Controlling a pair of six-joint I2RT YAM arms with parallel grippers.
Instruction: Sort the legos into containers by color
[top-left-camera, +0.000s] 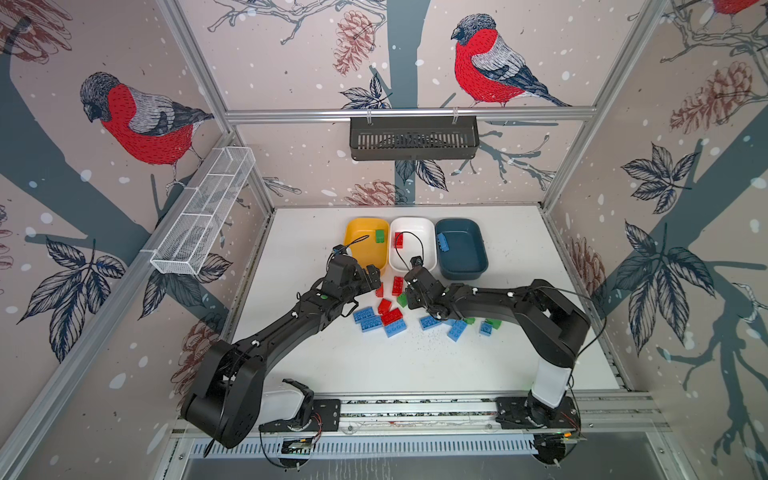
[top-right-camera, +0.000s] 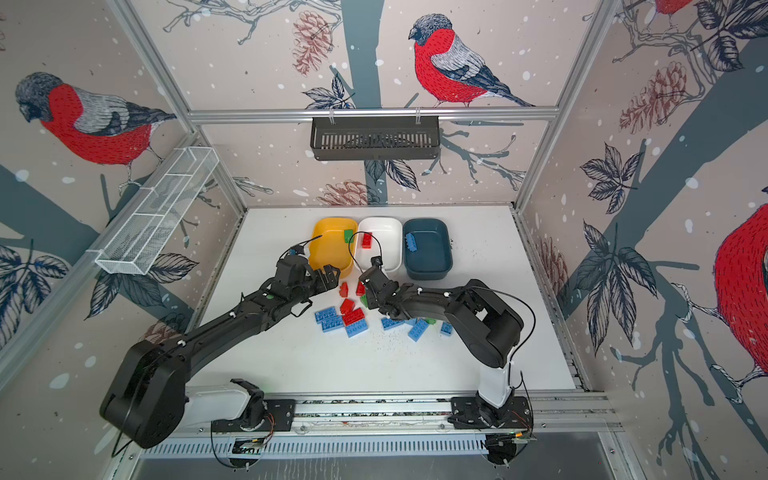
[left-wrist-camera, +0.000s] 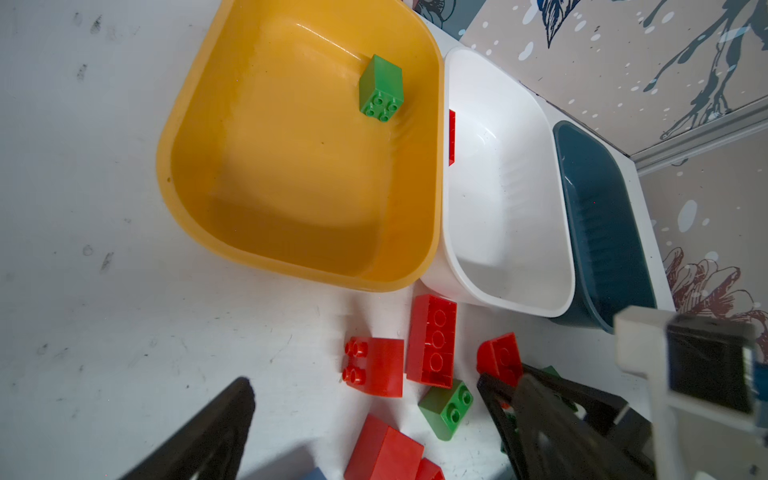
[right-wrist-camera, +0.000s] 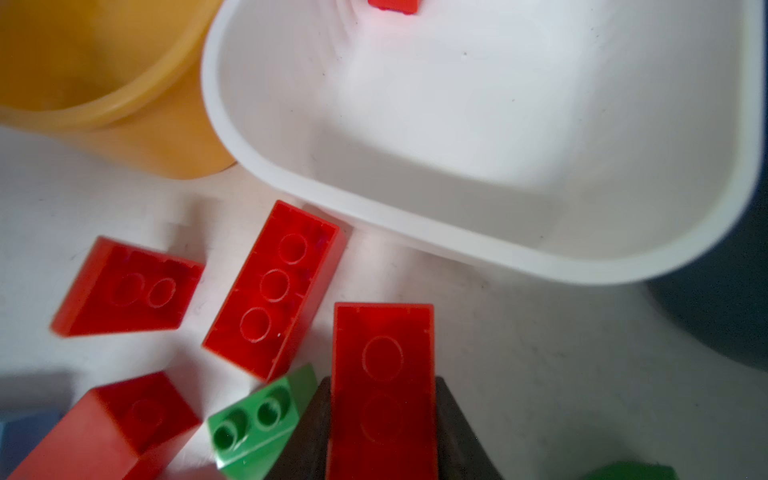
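My right gripper (right-wrist-camera: 382, 386) is shut on a red lego (right-wrist-camera: 382, 345), held underside up just in front of the white container (right-wrist-camera: 478, 124). A long red lego (right-wrist-camera: 274, 286) and a green lego (right-wrist-camera: 257, 419) lie beside it. My left gripper (left-wrist-camera: 363, 380) stands open above red legos (left-wrist-camera: 432, 338) near the yellow container (left-wrist-camera: 291, 166). In both top views the two grippers (top-left-camera: 374, 276) (top-left-camera: 409, 291) face each other over the pile. The yellow container (top-left-camera: 353, 232) holds a green lego (top-left-camera: 379, 235), the white container (top-left-camera: 415, 262) a red lego (top-left-camera: 399, 240), and the teal container (top-left-camera: 469, 257) a blue lego (top-left-camera: 443, 242).
Loose blue legos (top-left-camera: 368, 320) (top-left-camera: 457, 330), red legos (top-left-camera: 390, 316) and green legos (top-left-camera: 492, 323) lie scattered on the white table (top-left-camera: 374, 365) under and in front of the arms. A white mesh basket (top-left-camera: 203, 216) hangs on the left wall and a dark slatted basket (top-left-camera: 413, 137) on the back rail.
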